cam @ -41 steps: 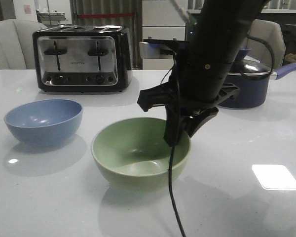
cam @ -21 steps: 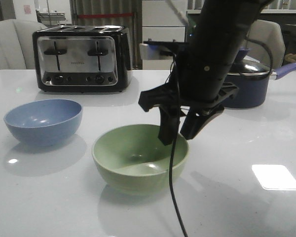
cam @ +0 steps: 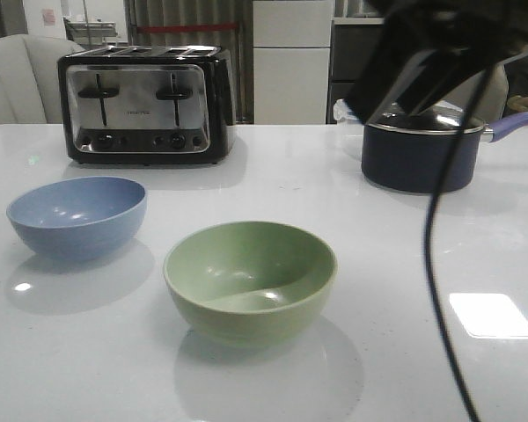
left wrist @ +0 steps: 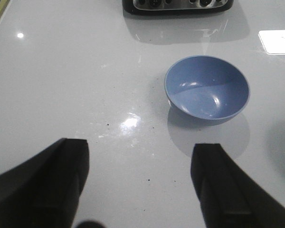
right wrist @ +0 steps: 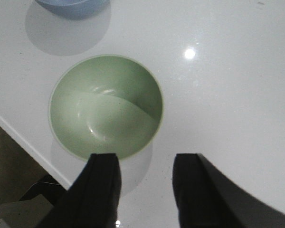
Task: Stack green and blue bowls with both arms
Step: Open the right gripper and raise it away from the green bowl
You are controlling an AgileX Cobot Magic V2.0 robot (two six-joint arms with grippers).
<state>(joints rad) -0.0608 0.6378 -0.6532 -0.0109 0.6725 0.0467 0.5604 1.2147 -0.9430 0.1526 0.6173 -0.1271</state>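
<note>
The pale green bowl [cam: 251,281] stands upright on the white table, front centre. The dusty blue bowl [cam: 77,215] stands to its left, apart from it. My right arm [cam: 440,53] is raised high at the upper right, and its thin cable [cam: 440,290] hangs down. In the right wrist view my right gripper [right wrist: 145,190] is open and empty, well above the table beside the green bowl [right wrist: 106,107]. In the left wrist view my left gripper [left wrist: 140,185] is open and empty, above bare table short of the blue bowl [left wrist: 207,90]. The left arm is out of the front view.
A black and chrome toaster [cam: 147,105] stands at the back left. A dark navy saucepan [cam: 418,154] with a glass lid stands at the back right, under the right arm. The table's front edge [right wrist: 28,142] runs close to the green bowl.
My right gripper has lifted out of the green bowl and moved up and to the right. The green bowl stays on the table. The blue bowl has not moved.
</note>
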